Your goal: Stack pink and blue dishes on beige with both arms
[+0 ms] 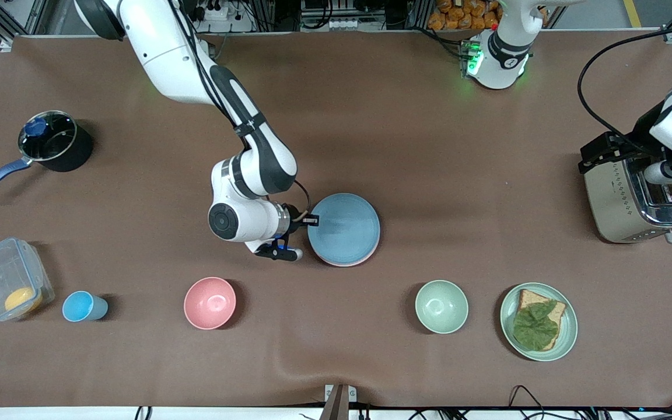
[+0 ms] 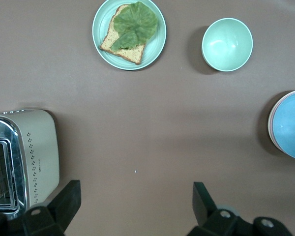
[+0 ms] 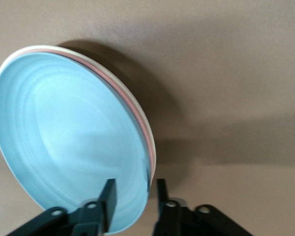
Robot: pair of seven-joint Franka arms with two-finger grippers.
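Right gripper (image 3: 132, 196) fingers apart, straddling blue plate (image 1: 343, 228) rim; pink and beige rims barely visible beneath. Left gripper (image 2: 135, 201) spread wide over bare table, apparently waiting.

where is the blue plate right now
The blue plate tops the stack mid-table, farther from the front camera than the pink bowl and green bowl; the right gripper straddles its rim.

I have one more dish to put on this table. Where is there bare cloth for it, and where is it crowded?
Bare cloth lies between the plate stack and the toaster, and between the pink bowl and the green bowl. It is crowded at the stack's rim, where the right gripper straddles it, jaws open. The left gripper hangs open beside the toaster.
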